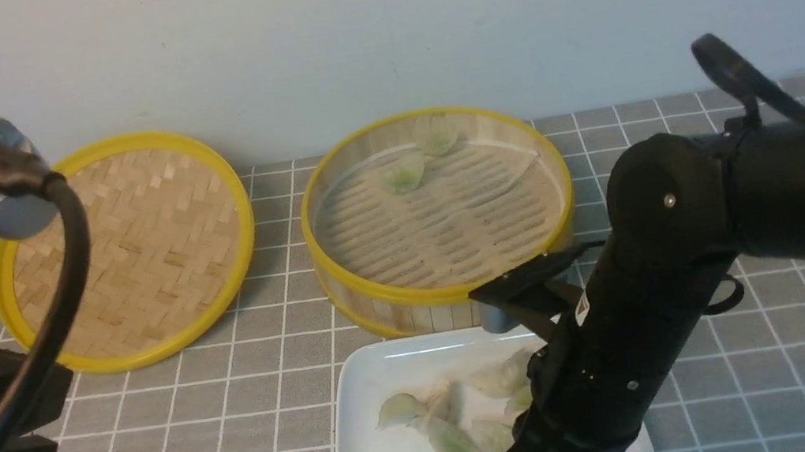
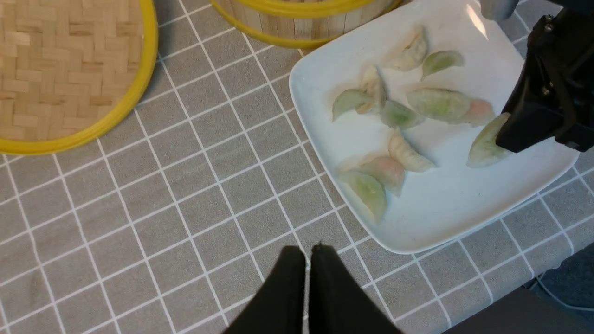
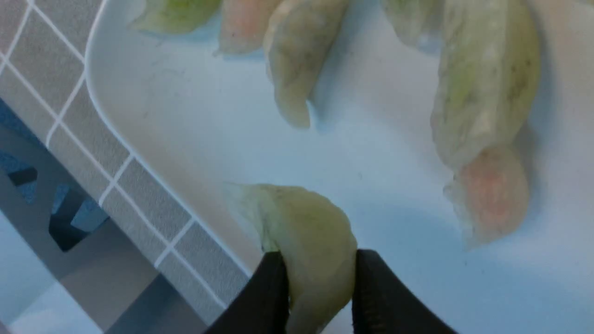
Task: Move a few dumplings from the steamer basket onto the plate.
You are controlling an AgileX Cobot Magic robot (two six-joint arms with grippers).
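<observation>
The right gripper (image 3: 320, 266) is lowered over the rim of the plate (image 2: 441, 208) and clamped on a dumpling (image 3: 301, 218). The left gripper (image 2: 307, 254) is held closed, left of the plate.

Carries on grey, white-gridded tabletop (image 1: 238, 410) a flat woven yellow-rimmed bamboo lid (image 1: 123, 252), beside it a round slatted bamboo steamer basket (image 1: 384, 315), just in front a glossy white square plate (image 1: 371, 442).

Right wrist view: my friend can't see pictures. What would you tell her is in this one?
The right gripper pinches a pale green dumpling over a white plate, near its rounded corner. Several other dumplings lie farther in on the plate, some green, some pinkish. A grey tiled table shows beyond the rim.
</observation>
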